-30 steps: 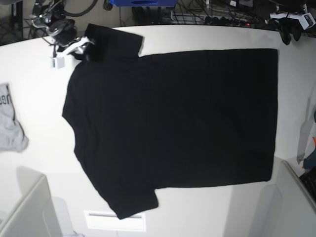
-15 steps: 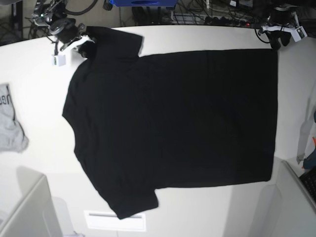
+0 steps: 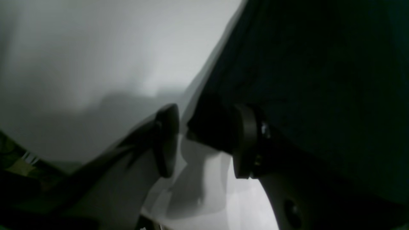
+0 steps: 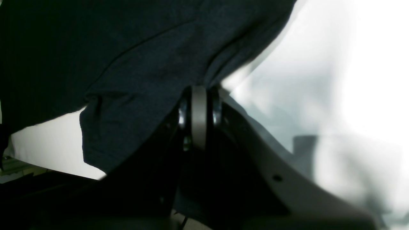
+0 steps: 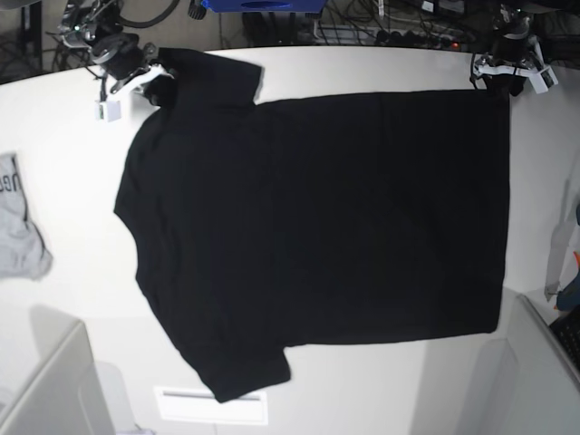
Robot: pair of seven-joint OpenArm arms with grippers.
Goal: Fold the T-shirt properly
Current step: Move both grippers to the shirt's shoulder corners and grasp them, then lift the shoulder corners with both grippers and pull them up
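The black T-shirt lies spread flat on the white table, plain side up, collar end to the left, hem to the right. My right gripper is at the far sleeve. In the right wrist view it is shut on the T-shirt's sleeve cloth. My left gripper is at the far hem corner. In the left wrist view it is open, and the corner of the black cloth lies between its jaws. The printed side is hidden.
A small grey garment with dark lettering lies at the left edge. A white camera mount is on the right gripper. A white label is at the table's front. Cables and a power strip run behind. A grey strap hangs at right.
My left gripper has come down from beyond the far right corner onto the hem corner. My right gripper has closed on the far sleeve.
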